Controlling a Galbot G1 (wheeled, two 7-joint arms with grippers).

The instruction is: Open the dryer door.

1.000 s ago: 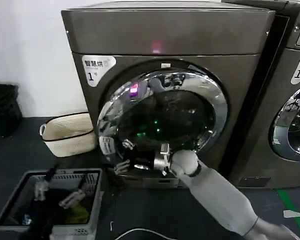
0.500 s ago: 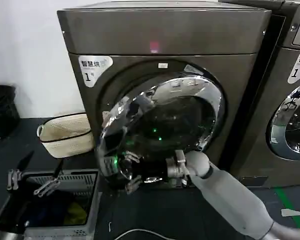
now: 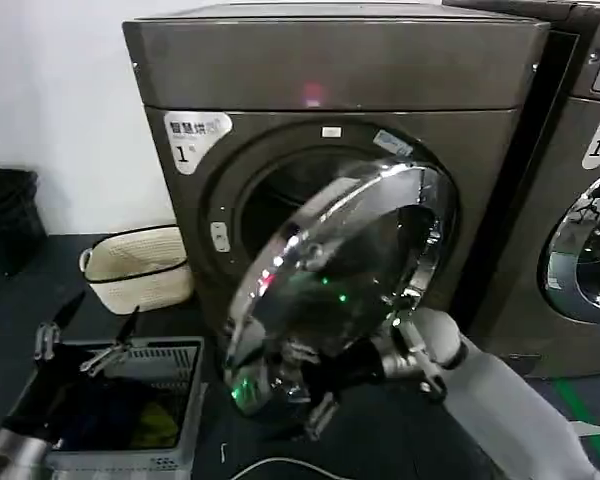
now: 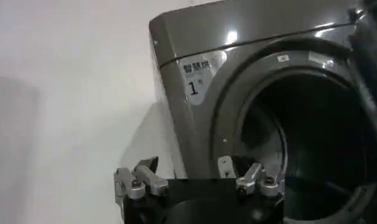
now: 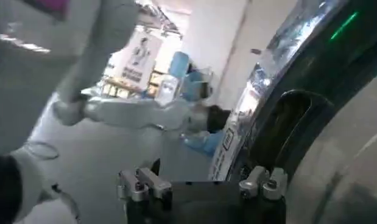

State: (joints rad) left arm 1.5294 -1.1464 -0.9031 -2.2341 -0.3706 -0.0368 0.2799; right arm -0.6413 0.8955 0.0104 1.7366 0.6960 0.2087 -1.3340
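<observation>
Round chrome-rimmed dryer door [image 3: 330, 280] stands half open on the bronze-grey dryer [image 3: 330, 120]. Right end effector [image 3: 315, 395] at its lower edge, fingers apart; risk: slipping off, door swinging shut. Left end effector [image 3: 85, 345] idles apart over the grey basket [image 3: 170, 440].

Dryer door [image 3: 330, 290] ajar before the dryer [image 3: 330, 110]; woven basket [image 3: 135, 265] left, second machine [image 3: 580, 190] right.
</observation>
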